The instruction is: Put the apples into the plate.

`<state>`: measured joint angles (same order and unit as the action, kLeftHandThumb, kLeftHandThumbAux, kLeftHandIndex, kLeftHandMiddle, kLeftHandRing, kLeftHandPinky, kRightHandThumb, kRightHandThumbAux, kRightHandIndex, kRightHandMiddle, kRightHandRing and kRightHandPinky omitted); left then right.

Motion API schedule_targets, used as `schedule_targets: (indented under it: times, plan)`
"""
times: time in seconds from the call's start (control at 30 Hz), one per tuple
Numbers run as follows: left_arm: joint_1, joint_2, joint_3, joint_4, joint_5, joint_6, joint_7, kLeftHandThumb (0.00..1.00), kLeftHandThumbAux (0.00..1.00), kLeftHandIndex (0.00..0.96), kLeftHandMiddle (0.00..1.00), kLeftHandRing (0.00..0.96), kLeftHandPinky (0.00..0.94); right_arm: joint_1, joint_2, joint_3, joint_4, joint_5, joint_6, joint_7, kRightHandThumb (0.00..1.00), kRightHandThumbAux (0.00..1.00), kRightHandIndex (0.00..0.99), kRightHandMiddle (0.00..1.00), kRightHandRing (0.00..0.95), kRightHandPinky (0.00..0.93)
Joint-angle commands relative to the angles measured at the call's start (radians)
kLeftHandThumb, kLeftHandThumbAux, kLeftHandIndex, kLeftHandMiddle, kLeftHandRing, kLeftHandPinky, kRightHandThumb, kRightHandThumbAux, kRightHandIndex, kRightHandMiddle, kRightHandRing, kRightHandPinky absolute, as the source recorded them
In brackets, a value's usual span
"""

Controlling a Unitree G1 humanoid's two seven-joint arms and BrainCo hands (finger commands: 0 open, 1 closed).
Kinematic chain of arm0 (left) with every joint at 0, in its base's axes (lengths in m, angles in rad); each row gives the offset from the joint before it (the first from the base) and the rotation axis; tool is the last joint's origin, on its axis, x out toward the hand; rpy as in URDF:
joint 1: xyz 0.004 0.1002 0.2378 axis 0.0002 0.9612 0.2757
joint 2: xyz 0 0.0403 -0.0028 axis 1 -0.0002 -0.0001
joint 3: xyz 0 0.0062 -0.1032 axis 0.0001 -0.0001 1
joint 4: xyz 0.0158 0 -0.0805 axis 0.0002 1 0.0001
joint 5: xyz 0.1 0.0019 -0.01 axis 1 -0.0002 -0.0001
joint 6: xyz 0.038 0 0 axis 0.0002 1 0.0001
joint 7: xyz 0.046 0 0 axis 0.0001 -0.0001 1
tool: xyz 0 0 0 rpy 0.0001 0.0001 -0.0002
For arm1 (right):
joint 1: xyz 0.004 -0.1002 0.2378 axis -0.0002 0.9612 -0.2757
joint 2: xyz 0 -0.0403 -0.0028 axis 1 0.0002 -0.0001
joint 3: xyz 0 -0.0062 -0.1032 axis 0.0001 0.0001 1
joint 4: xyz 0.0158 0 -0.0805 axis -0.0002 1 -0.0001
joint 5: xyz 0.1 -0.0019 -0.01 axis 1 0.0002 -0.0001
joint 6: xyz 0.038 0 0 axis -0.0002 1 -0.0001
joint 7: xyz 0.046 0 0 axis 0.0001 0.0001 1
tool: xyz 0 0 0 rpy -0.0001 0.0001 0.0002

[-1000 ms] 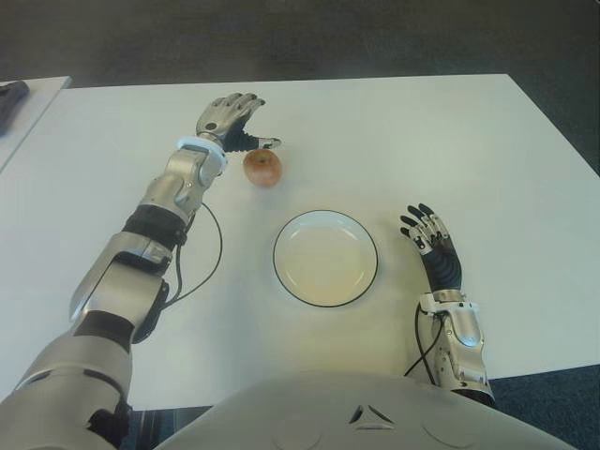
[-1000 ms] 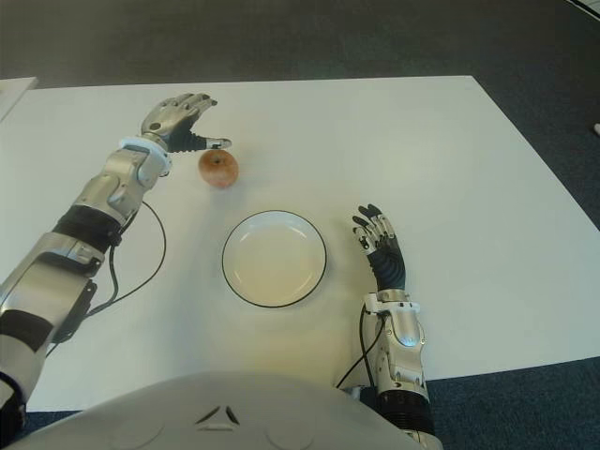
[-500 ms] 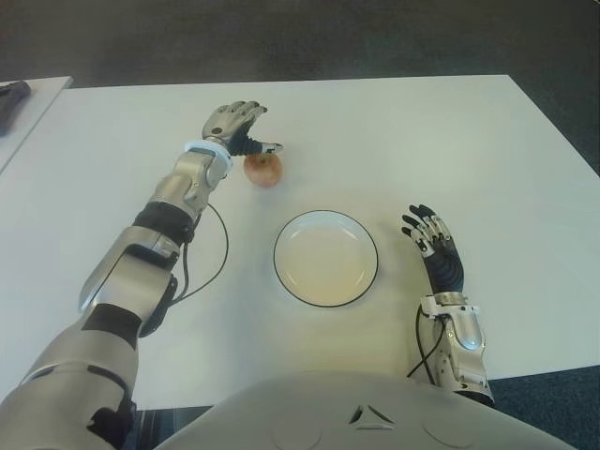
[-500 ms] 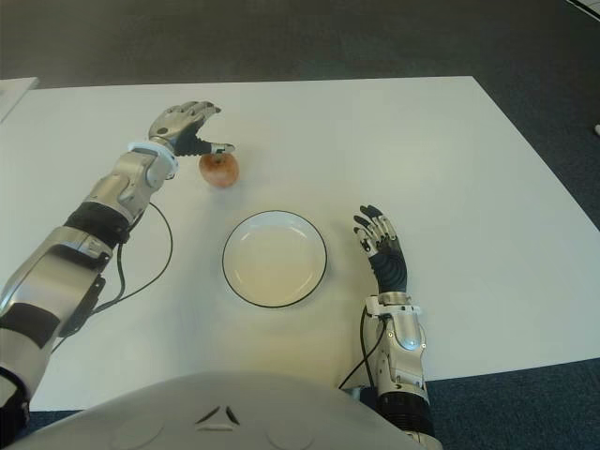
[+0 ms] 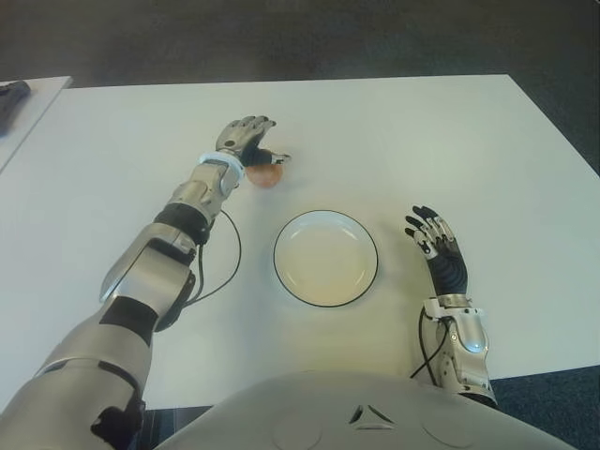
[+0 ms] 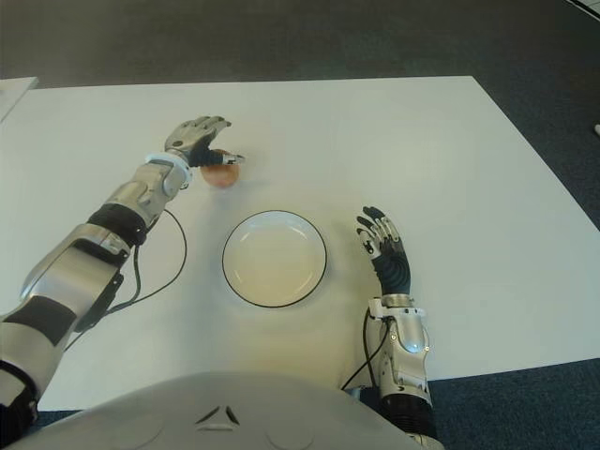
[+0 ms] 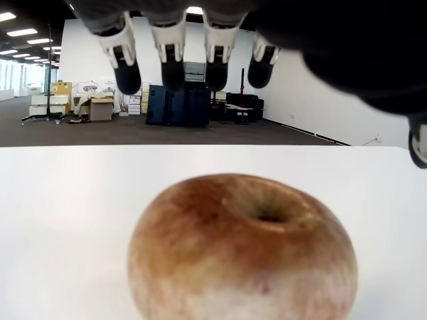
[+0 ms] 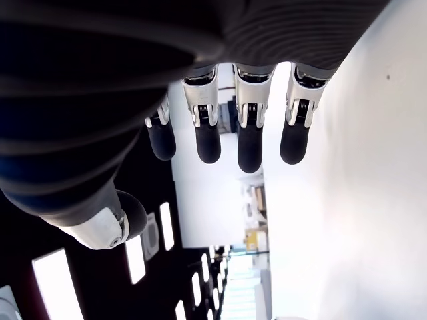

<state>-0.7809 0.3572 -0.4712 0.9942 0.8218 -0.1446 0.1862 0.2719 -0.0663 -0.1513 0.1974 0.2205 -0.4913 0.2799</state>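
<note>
Left hand [image 5: 249, 142] poised over the apple [image 5: 266, 175], fingers [image 7: 172, 57] spread above it, seemingly not yet touching. Apple on the white table [image 5: 422, 141], at 11 o'clock from the plate [image 5: 325, 258]. Right hand [image 5: 433, 239] idle, splayed, at the plate's 3 o'clock.

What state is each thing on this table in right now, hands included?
apple: on the table, stem dimple up, not grasped
plate: empty
left hand: open, fingers spread over the apple
right hand: open, idle, right of the plate
table: holds apple and plate
</note>
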Motion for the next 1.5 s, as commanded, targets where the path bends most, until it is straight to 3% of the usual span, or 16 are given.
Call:
schedule_targets:
  times: [0.03,0.87,1.5]
  plan:
    - [0.005,-0.019,-0.019,0.052,-0.012,-0.014,0.029,0.374,0.247,0.047,0.04,0.041,0.098,0.03,-0.007,-0.01,0.012,-0.002,0.027,-0.008,0.311,0.574,0.134,0.152,0.164,0.199]
    - [0.036,-0.093,-0.052,0.201,-0.036,-0.033,0.115,0.354,0.266,0.028,0.023,0.03,0.096,0.056,-0.021,-0.036,-0.018,0.015,0.069,-0.017,0.314,0.6,0.136,0.168,0.186,0.221]
    - [0.043,-0.125,-0.073,0.262,-0.059,-0.018,0.124,0.379,0.291,0.038,0.022,0.028,0.094,0.043,-0.019,-0.06,0.046,0.033,-0.029,0.02,0.321,0.605,0.154,0.168,0.189,0.241]
